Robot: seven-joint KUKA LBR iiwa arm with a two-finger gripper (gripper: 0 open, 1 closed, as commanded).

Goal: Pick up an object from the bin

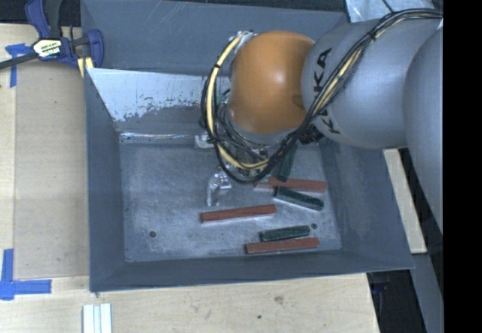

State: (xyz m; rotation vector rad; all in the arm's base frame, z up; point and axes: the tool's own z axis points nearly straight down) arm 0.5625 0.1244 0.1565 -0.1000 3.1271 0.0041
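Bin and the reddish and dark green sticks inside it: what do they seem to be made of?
The bin looks like grey painted sheet metal, matte; a worn patch on its back wall seems to show bare bright metal. The reddish stick and the dark green stick are flat, matte, evenly coloured bars, perhaps plastic or painted wood; the view leaves that open.

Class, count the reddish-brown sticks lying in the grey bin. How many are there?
3: long stick mid-floor, front stick by the near wall, right stick beside the arm. More may hide beneath it.
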